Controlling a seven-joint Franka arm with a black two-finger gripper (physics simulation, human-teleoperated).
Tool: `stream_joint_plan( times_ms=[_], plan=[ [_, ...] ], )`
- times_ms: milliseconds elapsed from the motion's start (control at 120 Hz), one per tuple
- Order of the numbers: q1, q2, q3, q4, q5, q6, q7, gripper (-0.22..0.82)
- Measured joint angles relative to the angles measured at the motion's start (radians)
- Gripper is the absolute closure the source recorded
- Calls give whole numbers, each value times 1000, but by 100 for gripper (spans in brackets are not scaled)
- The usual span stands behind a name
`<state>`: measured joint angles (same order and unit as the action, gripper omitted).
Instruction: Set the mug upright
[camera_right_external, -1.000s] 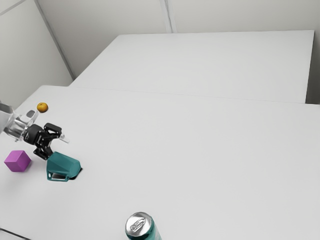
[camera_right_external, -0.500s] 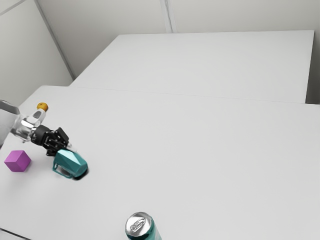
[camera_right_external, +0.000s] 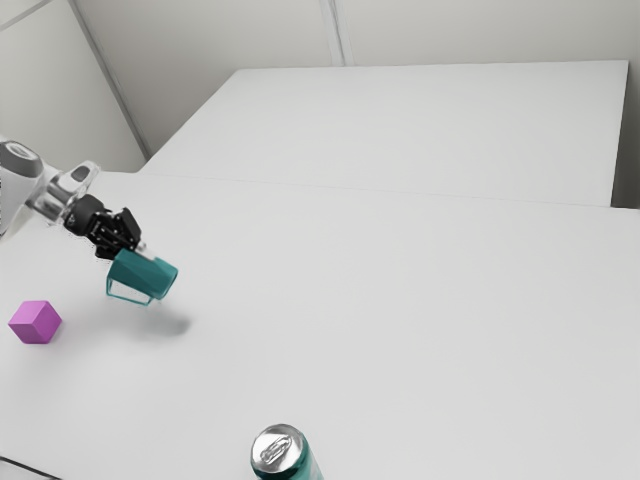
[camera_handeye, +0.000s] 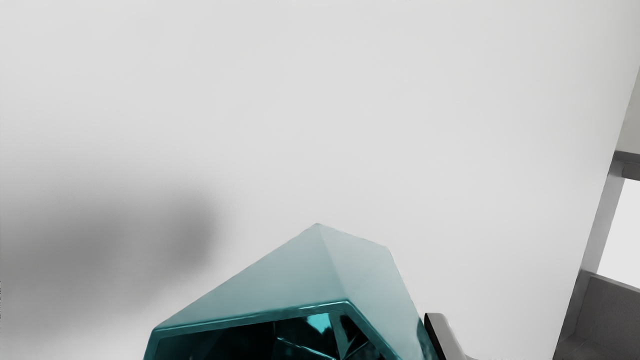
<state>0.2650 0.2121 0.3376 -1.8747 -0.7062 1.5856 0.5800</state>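
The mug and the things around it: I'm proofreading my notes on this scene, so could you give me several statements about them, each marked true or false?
1. The mug is off the table. True.
2. The mug is fully upright. False: it is tilted in the claw.
3. The wrist view looks into the mug's open end. True.
4. The cube is green. False: it is purple.
5. The can stands upright. True.
6. The can is nearer the claw than the cube is. False: the cube is nearer.
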Motion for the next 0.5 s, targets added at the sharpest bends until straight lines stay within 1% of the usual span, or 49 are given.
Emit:
stream_joint_plan(
  times_ms=[83, 233, 367, 500],
  plan=[
    [-59, -4, -18, 82, 99, 12, -12, 78],
    [-115, -30, -65, 123, 257, 88, -29, 78],
    [-140, -34, -108, 119, 342, 205, -38, 78],
    [-156, -29, -170, 96, 442, 369, -48, 78]
  ],
)
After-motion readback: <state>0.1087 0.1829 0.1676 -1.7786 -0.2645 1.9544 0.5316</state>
